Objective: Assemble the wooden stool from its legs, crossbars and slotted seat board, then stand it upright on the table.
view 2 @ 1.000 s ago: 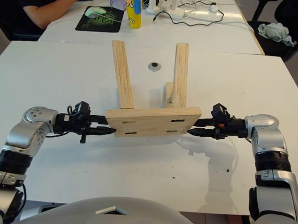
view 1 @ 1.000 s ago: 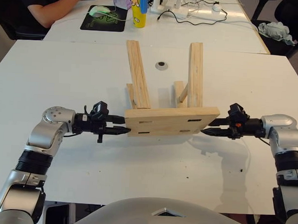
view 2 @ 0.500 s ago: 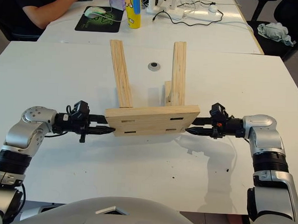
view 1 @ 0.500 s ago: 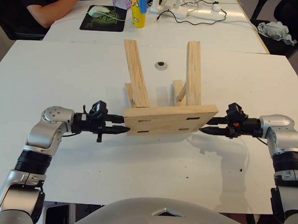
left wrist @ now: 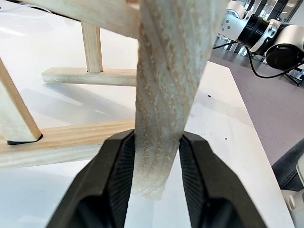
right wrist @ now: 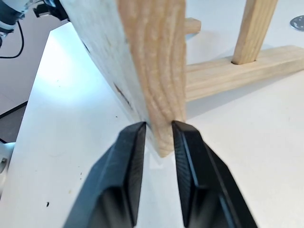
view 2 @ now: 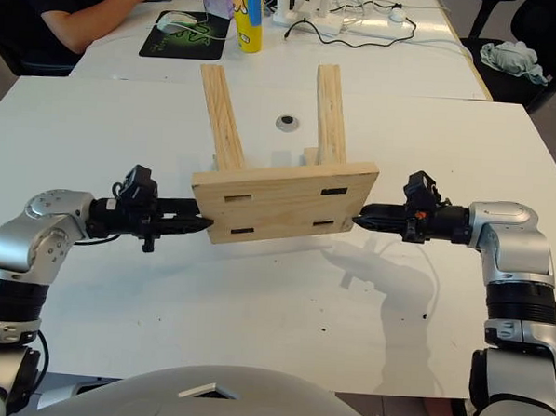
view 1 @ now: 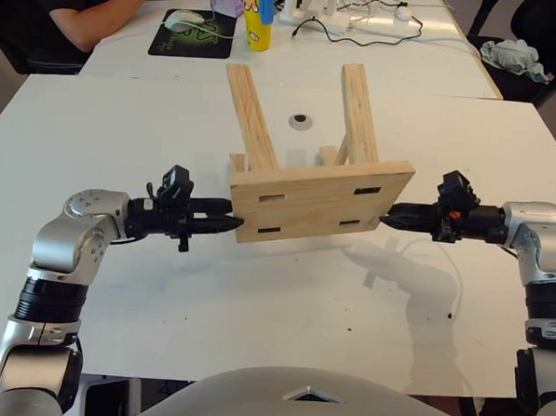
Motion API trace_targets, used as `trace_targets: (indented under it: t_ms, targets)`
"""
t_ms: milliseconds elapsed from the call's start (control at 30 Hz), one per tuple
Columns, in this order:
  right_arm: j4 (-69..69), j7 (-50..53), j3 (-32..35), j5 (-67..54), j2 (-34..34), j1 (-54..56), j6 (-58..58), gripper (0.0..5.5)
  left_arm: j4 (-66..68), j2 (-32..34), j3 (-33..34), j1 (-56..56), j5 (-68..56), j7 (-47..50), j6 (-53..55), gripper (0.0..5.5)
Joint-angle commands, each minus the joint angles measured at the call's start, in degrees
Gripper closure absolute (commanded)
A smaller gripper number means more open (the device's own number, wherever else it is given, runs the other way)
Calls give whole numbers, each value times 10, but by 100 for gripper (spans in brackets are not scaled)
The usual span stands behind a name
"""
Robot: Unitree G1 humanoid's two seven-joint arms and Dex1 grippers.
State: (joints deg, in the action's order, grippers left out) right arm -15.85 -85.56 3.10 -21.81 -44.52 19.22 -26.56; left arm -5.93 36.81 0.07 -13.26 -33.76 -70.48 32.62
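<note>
The assembled wooden stool hangs tilted above the white table (view 1: 114,134), its slotted seat board (view 1: 320,199) facing me and its legs (view 1: 250,113) pointing away toward the far edge. My left gripper (view 1: 229,226) is shut on the seat board's left edge; in the left wrist view its fingers (left wrist: 118,175) clamp the board's edge (left wrist: 168,90). My right gripper (view 1: 390,214) is against the board's right edge, seen in the right wrist view with fingertips pressing on the board (right wrist: 152,61), not gripping it. A crossbar (right wrist: 237,71) joins the legs behind.
A small dark round thing (view 1: 301,123) lies on the table between the legs. On the far desk stand a yellow bottle (view 1: 261,16), a mouse on a black pad (view 1: 189,31) and cables. A person sits at the far left.
Both grippers have lifted the stool off the table and tipped it, so the seat board now faces me more and sits higher; the arms spread slightly outward.
</note>
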Motion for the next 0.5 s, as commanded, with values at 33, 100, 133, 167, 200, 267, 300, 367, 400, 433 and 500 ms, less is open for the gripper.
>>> trace_targets:
  t_ms: [33,100,133,167,200,267,300,367,400,433,500]
  targets:
    - [66,-17,-1,-64,22,49,-36,471,-27,-16,21,-73,-45,32,37,415]
    - [77,-12,9,-74,22,66,-52,471,-18,-15,31,-99,-53,36,47,415]
    - [79,-10,13,-78,23,75,-58,471,-13,-14,33,-108,-53,37,48,415]
    - [80,-7,17,-81,24,84,-63,471,-6,-14,33,-115,-52,37,47,415]
    - [80,-6,20,-83,25,93,-69,471,-1,-13,33,-118,-50,37,45,415]
    - [77,-4,26,-85,25,109,-75,473,13,-13,32,-123,-46,36,39,415]
    - [76,-4,30,-87,24,116,-79,474,18,-14,34,-124,-45,38,36,415]
    - [69,-7,35,-85,21,129,-81,475,31,-16,41,-125,-45,43,33,415]
    - [65,-10,37,-84,19,135,-81,476,37,-17,44,-125,-44,46,29,415]
    - [61,-13,37,-81,18,140,-79,476,42,-18,46,-123,-42,47,25,415]
    - [58,-15,41,-83,16,148,-87,476,48,-18,50,-121,-38,53,19,415]
